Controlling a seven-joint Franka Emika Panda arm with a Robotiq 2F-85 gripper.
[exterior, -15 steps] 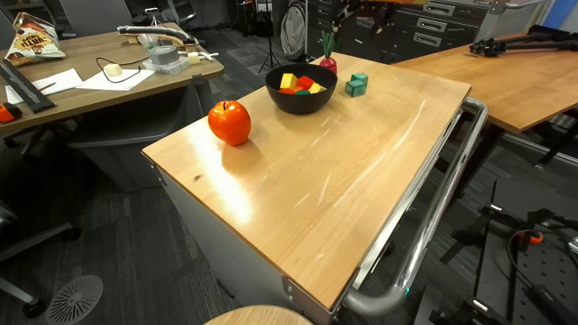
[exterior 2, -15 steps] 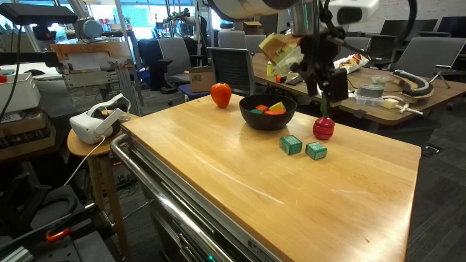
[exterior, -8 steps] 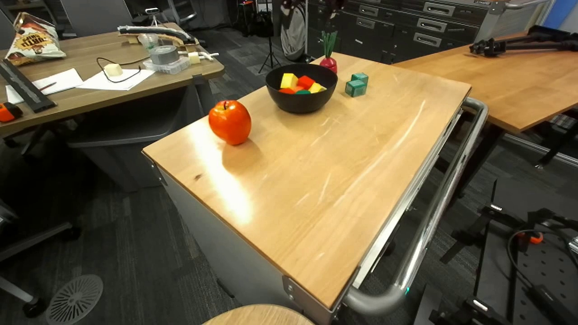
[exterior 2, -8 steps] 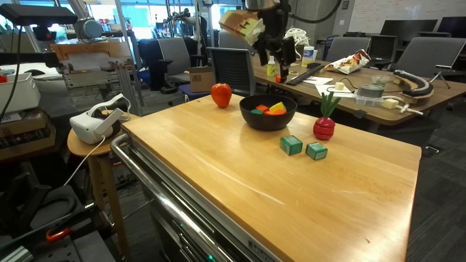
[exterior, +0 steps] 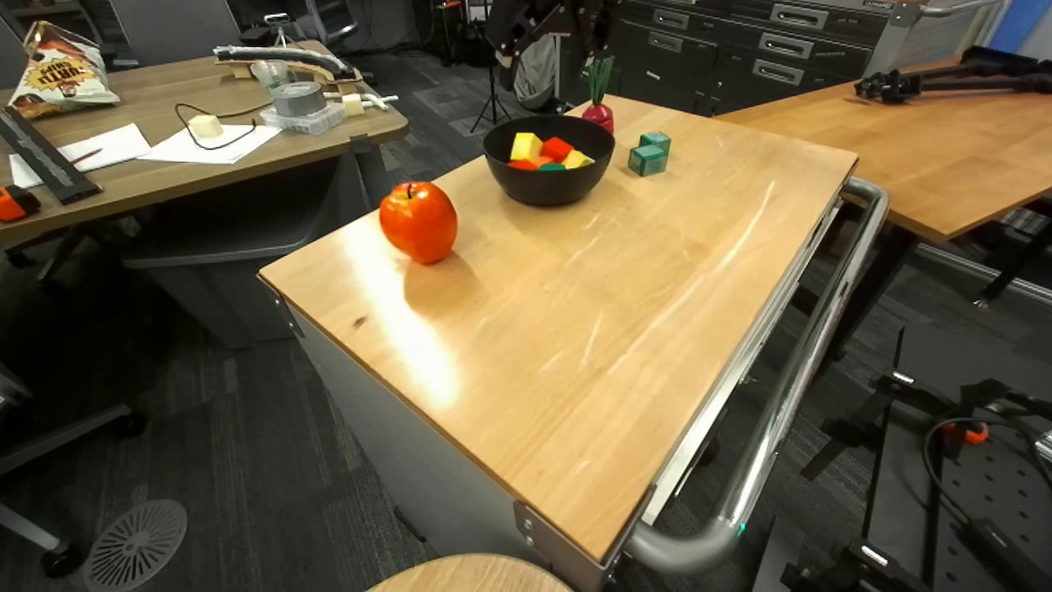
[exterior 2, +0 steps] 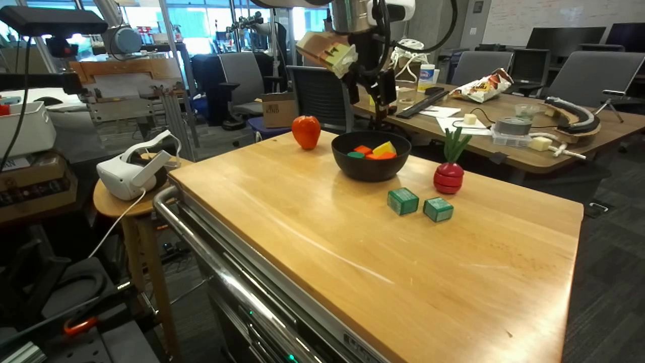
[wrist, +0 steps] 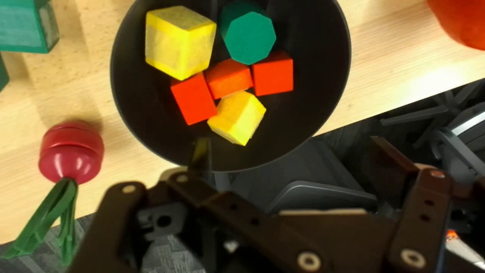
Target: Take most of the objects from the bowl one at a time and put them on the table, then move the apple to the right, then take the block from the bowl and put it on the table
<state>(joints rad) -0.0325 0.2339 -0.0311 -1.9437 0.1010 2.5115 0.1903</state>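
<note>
Upper centre of wrist view, black bowl with two yellow blocks, three red blocks and green faceted block, across bottom, widely spread gripper.

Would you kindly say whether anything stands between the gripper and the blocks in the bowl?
Nothing visible covers the blocks. Only the rim of the bowl, crossing the open gripper's gap in the wrist view, might obstruct descent.

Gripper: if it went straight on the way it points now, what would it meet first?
Probably the bowl, on the side nearest the gripper in the wrist view, though depth along that line is unclear.
</note>
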